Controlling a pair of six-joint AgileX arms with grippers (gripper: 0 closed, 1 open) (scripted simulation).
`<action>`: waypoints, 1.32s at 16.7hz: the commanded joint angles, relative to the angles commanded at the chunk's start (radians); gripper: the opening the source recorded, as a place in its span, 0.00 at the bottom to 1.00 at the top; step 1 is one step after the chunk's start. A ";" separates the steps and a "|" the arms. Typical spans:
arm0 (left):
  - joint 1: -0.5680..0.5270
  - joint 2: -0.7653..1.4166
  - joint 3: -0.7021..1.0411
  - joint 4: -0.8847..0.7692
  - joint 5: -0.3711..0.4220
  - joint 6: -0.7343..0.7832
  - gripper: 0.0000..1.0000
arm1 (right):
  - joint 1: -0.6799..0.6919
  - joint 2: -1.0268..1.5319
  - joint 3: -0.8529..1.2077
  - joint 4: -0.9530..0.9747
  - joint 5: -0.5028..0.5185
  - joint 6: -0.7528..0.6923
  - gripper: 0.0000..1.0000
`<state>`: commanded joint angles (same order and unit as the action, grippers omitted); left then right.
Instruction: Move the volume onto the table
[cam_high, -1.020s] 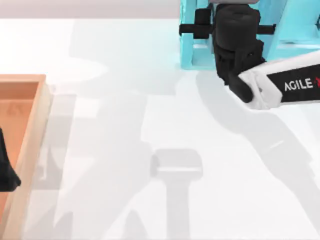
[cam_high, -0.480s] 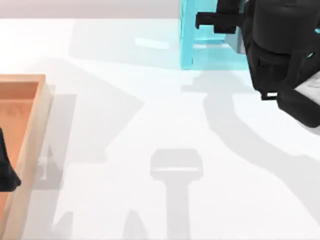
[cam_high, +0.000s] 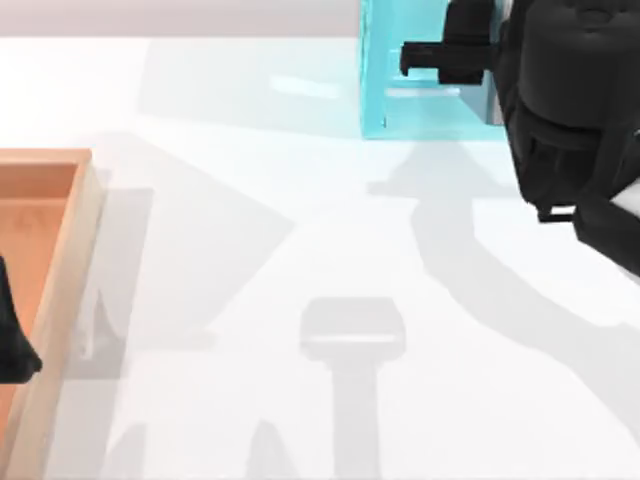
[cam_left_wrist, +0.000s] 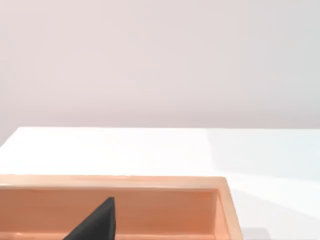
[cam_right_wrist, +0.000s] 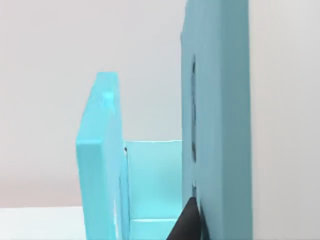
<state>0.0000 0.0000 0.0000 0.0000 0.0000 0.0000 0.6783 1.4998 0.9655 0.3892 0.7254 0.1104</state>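
Top view — right pincer (cam_high: 450, 60) at light-blue shelf (cam_high: 420, 115), grip state unclear; left arm (cam_high: 12, 340) parked over tray (cam_high: 60, 260).

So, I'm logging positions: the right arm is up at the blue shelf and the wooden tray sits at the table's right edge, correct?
No: the top view shows the wooden tray at the left edge of the table. The right arm is up at the blue shelf, as stated.

tray (cam_high: 60, 260) left, shelf (cam_high: 375, 80) far right
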 joint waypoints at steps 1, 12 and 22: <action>0.000 0.000 0.000 0.000 0.000 0.000 1.00 | 0.007 0.006 0.002 0.001 0.003 -0.010 0.00; 0.000 0.000 0.000 0.000 0.000 0.000 1.00 | 0.310 0.282 0.065 -0.001 0.185 -0.583 0.00; 0.000 0.000 0.000 0.000 0.000 0.000 1.00 | 0.561 0.487 0.089 -0.017 0.336 -1.119 0.00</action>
<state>0.0000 0.0000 0.0000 0.0000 0.0000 0.0000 1.2393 1.9871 1.0548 0.3720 1.0617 -1.0085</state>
